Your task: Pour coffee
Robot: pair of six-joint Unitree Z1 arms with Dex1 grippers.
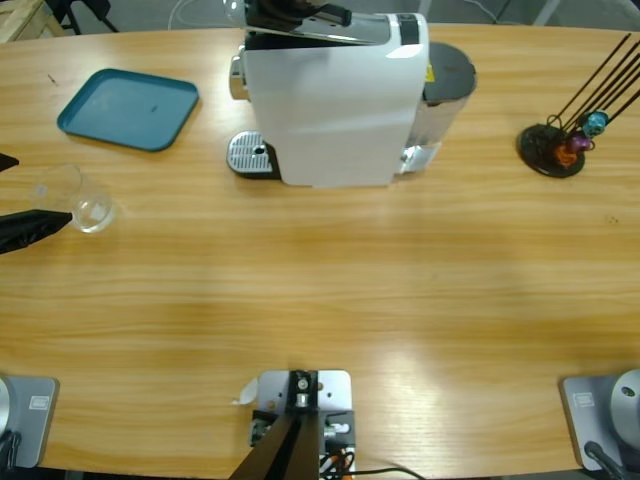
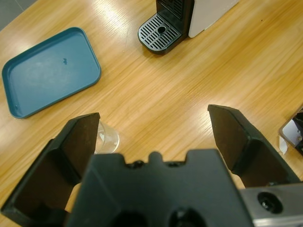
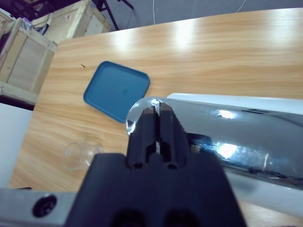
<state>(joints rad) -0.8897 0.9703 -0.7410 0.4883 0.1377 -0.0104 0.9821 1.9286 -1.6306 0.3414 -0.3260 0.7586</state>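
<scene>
coffee isn't visible to me in the glass, which looks empty and stands at the table's left edge, well apart from the machine and below the tray. my left gripper is spread wide with nothing in it, the glass just beside one jaw. my right gripper is closed, resting at the machine's chrome lever. i judge the glass light, slippery, breakable: i'd grip mid-wall, gently.

Wooden table w/ coffee machine, teal tray, glass, capsule rack.
</scene>
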